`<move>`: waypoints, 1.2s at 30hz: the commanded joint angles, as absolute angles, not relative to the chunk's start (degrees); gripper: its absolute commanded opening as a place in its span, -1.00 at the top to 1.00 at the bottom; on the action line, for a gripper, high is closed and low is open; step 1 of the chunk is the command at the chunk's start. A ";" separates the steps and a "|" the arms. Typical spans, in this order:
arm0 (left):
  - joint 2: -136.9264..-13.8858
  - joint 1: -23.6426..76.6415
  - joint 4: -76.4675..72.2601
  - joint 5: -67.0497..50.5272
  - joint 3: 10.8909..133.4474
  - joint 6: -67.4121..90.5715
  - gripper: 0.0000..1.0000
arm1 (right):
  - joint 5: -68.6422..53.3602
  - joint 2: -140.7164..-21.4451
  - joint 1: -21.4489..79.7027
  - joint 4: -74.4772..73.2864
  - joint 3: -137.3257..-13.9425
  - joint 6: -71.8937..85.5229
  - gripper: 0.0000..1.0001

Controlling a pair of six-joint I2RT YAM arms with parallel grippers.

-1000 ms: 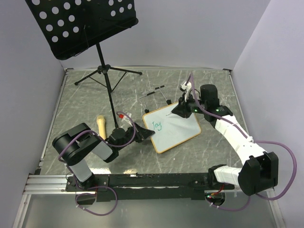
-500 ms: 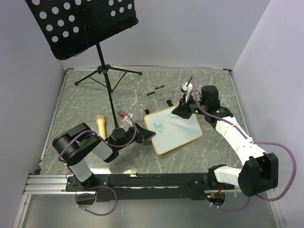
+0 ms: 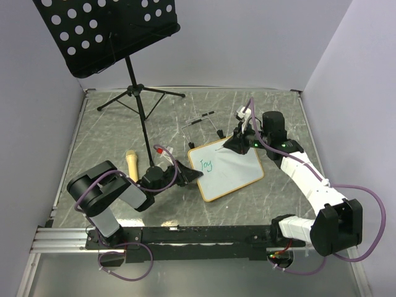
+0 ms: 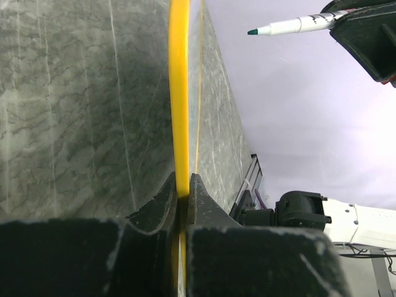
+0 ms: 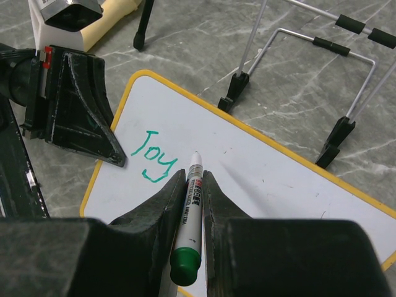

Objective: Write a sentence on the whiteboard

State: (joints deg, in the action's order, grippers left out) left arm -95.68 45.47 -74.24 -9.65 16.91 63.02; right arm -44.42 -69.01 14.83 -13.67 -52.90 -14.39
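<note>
The whiteboard [image 3: 230,170], white with a yellow-tan frame, is held tilted above the table with "Joy" [image 3: 205,164] written on it in green. My left gripper [image 3: 197,176] is shut on the board's left edge, which the left wrist view shows as a yellow strip [image 4: 179,93] pinched between the jaws [image 4: 184,185]. At the board's far edge, my right gripper [image 3: 233,144] is shut on a white marker with a green end [image 5: 195,198]. The marker's tip points down just right of the "Joy" lettering [image 5: 151,158] and seems slightly above the board [image 5: 278,179].
A black perforated music stand [image 3: 111,31] on tripod legs [image 3: 139,93] stands at the back left. A thin wire easel [image 3: 201,124] sits just behind the board. A beige handle-shaped object [image 3: 132,164] lies left of my left gripper. Walls enclose the table on three sides.
The right gripper and marker have stayed in place, and the board has shifted very slightly. The left gripper keeps its hold.
</note>
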 commanded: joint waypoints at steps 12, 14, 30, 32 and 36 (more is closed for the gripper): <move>-92.11 45.97 -92.20 -10.37 17.40 61.35 0.98 | -44.30 -67.59 13.80 -10.02 -51.86 -13.27 1.00; -91.93 45.88 -92.29 -10.28 17.31 61.44 0.98 | -44.03 -67.67 13.71 -9.84 -51.94 -12.92 1.00; -91.67 45.88 -91.93 -10.72 17.49 61.35 0.98 | -40.96 -68.38 13.36 -7.21 -50.89 -10.90 1.00; -91.58 45.88 -92.02 -10.72 17.49 61.43 0.98 | -40.96 -68.64 13.53 -6.94 -50.80 -10.81 1.00; -91.76 45.88 -92.55 -10.72 17.58 61.87 0.98 | -41.04 -70.84 13.71 -8.17 -51.50 -10.90 1.00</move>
